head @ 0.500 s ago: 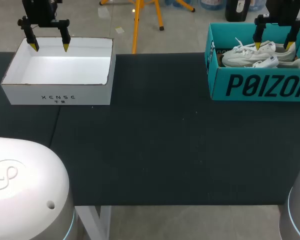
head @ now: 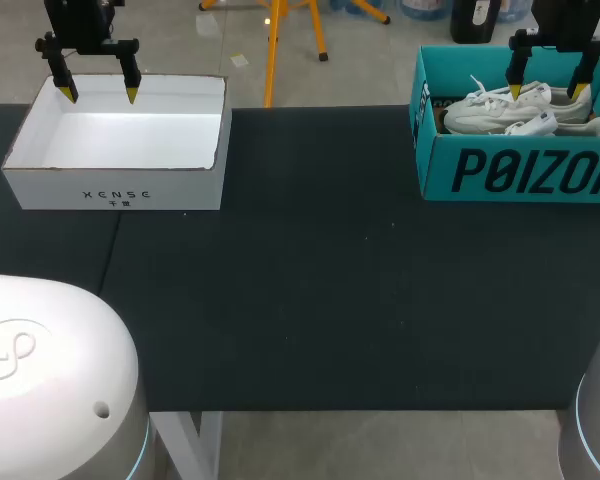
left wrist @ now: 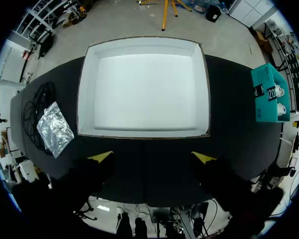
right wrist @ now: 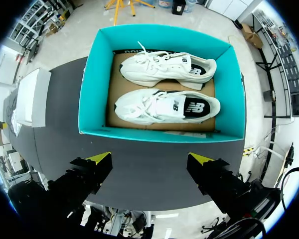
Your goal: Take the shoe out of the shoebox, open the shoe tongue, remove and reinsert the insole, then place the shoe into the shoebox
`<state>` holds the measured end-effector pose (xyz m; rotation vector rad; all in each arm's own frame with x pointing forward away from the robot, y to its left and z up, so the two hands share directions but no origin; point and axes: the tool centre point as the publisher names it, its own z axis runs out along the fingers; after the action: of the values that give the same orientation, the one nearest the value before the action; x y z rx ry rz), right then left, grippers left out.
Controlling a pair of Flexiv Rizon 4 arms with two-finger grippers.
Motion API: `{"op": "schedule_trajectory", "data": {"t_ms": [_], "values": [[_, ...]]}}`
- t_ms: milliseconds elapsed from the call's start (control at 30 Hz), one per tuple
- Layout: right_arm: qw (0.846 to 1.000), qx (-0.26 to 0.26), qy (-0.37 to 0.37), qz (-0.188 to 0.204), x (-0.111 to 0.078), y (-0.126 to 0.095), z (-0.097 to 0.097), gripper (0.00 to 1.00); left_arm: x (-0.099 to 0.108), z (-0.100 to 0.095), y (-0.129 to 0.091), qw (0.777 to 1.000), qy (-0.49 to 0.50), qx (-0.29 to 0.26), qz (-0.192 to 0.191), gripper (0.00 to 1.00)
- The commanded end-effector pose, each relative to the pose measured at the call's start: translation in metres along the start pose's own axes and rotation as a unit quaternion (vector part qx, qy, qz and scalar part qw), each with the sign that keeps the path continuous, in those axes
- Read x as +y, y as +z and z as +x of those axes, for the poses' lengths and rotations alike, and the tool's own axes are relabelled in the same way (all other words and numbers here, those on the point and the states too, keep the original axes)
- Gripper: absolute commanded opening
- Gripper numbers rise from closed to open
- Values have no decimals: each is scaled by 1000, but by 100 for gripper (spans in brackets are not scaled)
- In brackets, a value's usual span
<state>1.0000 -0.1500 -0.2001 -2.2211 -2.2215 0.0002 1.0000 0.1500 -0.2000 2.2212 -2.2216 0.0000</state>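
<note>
Standing wide apart with nothing between them, the yellow-tipped fingers [right wrist: 99,158] of the right gripper [right wrist: 150,159] held nothing. In the right wrist view the open teal cardboard shoebox [right wrist: 89,84] lay just ahead of them. Inside it, two white lace-up shoes [right wrist: 164,107] stood upright on a brown cardboard floor, one beyond the other, toes pointing the same way. Their tongues sat under the laces and were hard to make out, and the insoles were visible in the shoe openings. From the head view the gripper's tips overlapped the shoes, so I could not tell whether they touched. That view also cut the shoebox off at its far right, its front wall hid the lower parts of the shoes, and most of the right arm was out of sight.

The left gripper [left wrist: 152,157] was likewise spread wide and held nothing. Its dark finger bodies were lost in shadow below the yellow tips. Ahead of it sat a shallow white cardboard box [left wrist: 204,84] at the other end of the black table [head: 310,300]. Beside that box, seen only from the left wrist, lay a crumpled silver foil packet [left wrist: 55,129] and a coil of black cable [left wrist: 32,104], which was hard to pick out against the dark top. Two white rounded arm bases [head: 40,360] covered the table's near corners.
</note>
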Motion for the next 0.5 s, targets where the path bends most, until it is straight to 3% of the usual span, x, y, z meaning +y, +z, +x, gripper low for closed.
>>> {"op": "schedule_trajectory", "data": {"t_ms": [33,233,500], "values": [[1000,0,0,0,0,0,0,100,0,0,0,1000,0,0,0,100],[1000,-2,6,-3,6,1,-5,100,0,0,0,1000,0,0,0,100],[999,-37,19,-22,27,22,-46,100,0,0,0,1000,0,0,0,100]]}}
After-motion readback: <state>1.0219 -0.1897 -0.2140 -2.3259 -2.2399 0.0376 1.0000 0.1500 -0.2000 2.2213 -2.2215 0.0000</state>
